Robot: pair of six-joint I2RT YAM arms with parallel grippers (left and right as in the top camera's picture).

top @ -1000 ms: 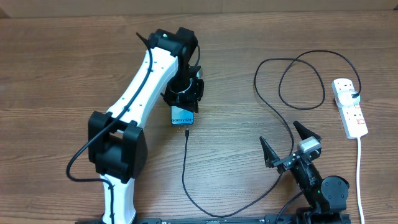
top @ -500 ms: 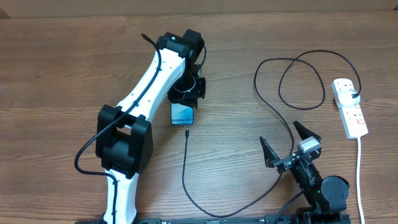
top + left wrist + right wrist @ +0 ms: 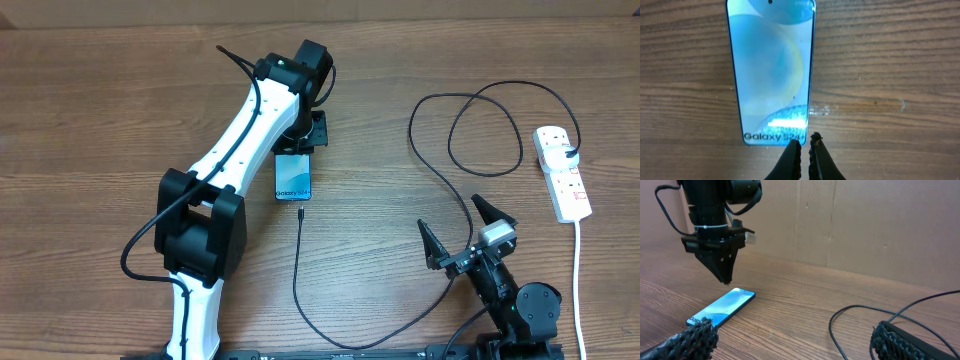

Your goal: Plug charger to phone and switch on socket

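I find left gripper (image 3: 805, 142), closed and empty, lowering over phone (image 3: 772, 75); charger (image 3: 299, 240) tip beside it looks unplugged; right gripper (image 3: 447, 213) gapes, empty.

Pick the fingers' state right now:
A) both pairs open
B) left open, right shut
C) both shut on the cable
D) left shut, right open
D: the left fingers meet in a point by the lettered end of the phone with nothing between them, while the right fingers stand wide apart and empty.
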